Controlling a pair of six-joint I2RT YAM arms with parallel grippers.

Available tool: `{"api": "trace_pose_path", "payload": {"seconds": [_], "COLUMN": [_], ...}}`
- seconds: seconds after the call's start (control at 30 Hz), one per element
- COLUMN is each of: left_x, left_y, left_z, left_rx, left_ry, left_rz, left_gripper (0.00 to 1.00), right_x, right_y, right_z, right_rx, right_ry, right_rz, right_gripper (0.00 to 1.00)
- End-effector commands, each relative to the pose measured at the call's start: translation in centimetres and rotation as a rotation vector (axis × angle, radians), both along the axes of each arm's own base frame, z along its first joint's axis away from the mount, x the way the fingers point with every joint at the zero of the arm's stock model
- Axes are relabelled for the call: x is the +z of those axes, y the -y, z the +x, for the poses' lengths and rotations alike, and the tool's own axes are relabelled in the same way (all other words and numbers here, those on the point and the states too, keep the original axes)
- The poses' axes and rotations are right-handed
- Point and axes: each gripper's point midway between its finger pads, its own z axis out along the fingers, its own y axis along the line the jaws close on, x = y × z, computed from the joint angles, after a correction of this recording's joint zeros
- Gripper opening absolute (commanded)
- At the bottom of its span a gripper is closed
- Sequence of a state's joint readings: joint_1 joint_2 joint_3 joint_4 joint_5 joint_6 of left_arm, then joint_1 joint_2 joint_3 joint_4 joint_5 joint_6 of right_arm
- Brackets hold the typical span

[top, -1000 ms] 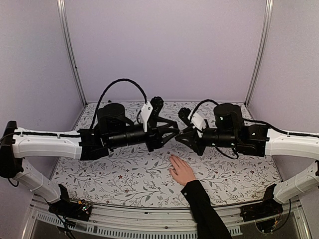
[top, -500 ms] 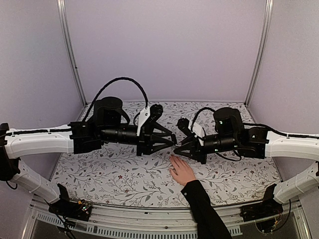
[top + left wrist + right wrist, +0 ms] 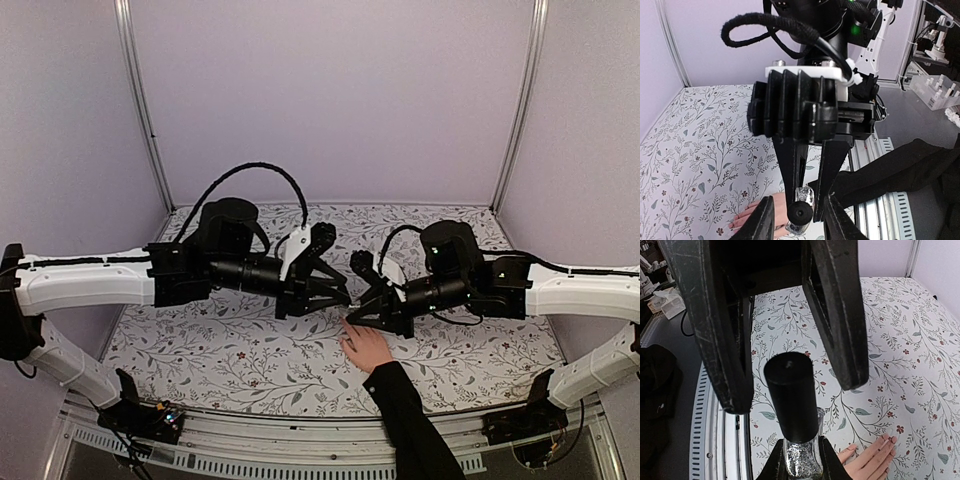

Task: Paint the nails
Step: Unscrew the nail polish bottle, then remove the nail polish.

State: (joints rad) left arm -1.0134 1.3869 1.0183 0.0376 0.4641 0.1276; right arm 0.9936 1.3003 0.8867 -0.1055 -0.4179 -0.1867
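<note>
Right gripper (image 3: 801, 460) clenched on a glitter polish bottle (image 3: 800, 469); left gripper (image 3: 800, 224) spread astride its black cap (image 3: 790, 390), not gripping; nails (image 3: 891, 440) on the hand (image 3: 872, 457) lie flat on the table (image 3: 920, 340) close beneath; a skewed twist could spill polish onto skin.

Pretty bright, soft even light from above, barely any shadows on the desk (image 3: 250, 360). Overhead cam has fisheye bend, the frame poles (image 3: 142, 110) curve. Left wrist view blurs on its own jaws down low; the bottle (image 3: 801, 465) glass glints a bit.
</note>
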Motion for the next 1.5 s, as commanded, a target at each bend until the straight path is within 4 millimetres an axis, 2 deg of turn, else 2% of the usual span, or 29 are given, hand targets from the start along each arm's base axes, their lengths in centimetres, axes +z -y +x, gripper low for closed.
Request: {"api": "trace_pose_path", "payload": {"seconds": [0.0,0.47,0.67,0.87,1.47], "left_x": [-0.2,-0.3,0.9,2.1,1.7], "left_y": [0.2,0.5,0.2,-0.3,-0.4], "left_z": [0.1,-0.3,-0.5,0.0,0.1], "left_rx": [-0.023,-0.055,-0.052,-0.017,-0.010], "left_ry": [0.003,-0.005,0.004,0.013,0.061], "left_rz": [0.015,0.016,-0.026,-0.071,-0.057], "left_gripper": [0.35,0.11,0.00,0.00,0.00], "right_x": [0.8,1.0,0.6,0.4,-0.5], "right_y": [-0.4,-0.3,-0.3,-0.2,-0.3], "right_z": [-0.2,-0.3,0.1,0.6,0.9], "right_rx": [0.031,0.034,0.016,-0.014,-0.024], "right_ry": [0.010,0.012,0.016,0.019,0.001], "right_rz": [0.022,0.026,0.016,0.002,-0.030], "right_gripper": [0.00,0.00,0.00,0.00,0.00]}}
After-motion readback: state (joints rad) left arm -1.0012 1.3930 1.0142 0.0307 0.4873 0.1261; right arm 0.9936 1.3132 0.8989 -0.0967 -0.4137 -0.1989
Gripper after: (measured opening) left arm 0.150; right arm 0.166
